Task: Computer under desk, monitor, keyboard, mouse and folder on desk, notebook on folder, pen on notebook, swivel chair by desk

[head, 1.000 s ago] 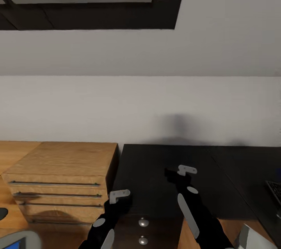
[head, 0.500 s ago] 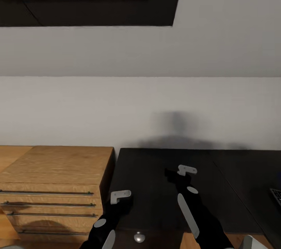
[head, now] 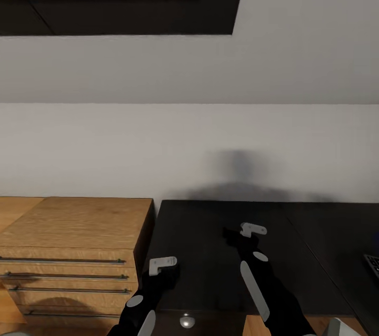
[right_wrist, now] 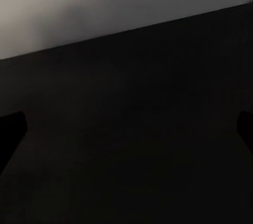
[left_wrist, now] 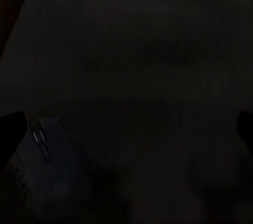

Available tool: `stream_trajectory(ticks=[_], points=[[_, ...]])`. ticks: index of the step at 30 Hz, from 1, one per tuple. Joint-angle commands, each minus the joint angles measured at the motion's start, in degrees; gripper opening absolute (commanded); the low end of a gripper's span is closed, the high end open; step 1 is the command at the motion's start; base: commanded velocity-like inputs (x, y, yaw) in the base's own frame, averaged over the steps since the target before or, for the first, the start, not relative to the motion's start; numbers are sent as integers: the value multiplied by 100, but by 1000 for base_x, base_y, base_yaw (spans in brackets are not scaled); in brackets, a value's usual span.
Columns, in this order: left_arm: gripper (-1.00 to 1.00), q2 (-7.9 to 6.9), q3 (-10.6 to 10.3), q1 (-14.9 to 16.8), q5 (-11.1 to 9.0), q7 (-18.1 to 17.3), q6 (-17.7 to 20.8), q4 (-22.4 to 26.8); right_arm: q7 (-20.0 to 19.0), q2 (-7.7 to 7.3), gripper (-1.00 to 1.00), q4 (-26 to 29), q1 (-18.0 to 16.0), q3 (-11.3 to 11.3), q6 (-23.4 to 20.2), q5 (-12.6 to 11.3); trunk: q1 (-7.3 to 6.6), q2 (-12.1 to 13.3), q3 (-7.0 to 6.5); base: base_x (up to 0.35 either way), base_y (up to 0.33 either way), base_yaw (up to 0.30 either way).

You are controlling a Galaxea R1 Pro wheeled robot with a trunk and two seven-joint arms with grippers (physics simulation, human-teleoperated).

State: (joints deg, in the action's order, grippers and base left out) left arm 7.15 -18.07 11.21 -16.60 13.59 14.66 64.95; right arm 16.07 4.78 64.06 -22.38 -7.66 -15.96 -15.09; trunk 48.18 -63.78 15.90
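The desk's matt black top (head: 210, 220) spreads across the lower middle and right of the head view, against the grey wall. Both my arms reach over its near part. My left gripper (head: 169, 273) hangs just above the front edge, over the drawer unit's silver knob (head: 185, 320). Further in is my right gripper (head: 231, 234). Each wrist view looks onto the dark top, with fingertips (left_wrist: 11, 129) (right_wrist: 10, 129) far apart at the picture's sides and only the mouse between them, at the lower left of the left view. A corner of the black keyboard (head: 371, 263) lies at the right edge. A light grey corner, seemingly the computer (head: 337, 327), sits below the desk front.
A light wooden chest (head: 79, 220) with long metal drawer handles stands flush against the desk's left end. Above, the sloped grey wall carries the dark-framed skylight (head: 121, 4). My own shadow falls on the wall behind the desk.
A second ago the camera shifted, so the chest slid left and down and a blue patch at the bottom left left the picture. Since half a second ago nothing has moved.
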Motion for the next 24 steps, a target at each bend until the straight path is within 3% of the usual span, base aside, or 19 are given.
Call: stream_trajectory(ticks=[1,3,5,24], points=[[100,-3,-13,4,-57,49,19,9,46,-11,100,9,-4,55,-19,-53,0,-5,8,0,0,0],[100,-3,-14,4,-59,50,19,11,40,-28,100,10,-4,224,-21,-49,0,-5,8,0,0,0],[100,-3,-13,4,-62,49,19,13,38,-30,100,7,-4,253,-18,-48,0,-5,8,0,0,-57],[100,-3,-14,4,-63,47,19,11,29,-33,100,-6,-4,275,-13,-47,0,-5,-28,0,0,-245]])
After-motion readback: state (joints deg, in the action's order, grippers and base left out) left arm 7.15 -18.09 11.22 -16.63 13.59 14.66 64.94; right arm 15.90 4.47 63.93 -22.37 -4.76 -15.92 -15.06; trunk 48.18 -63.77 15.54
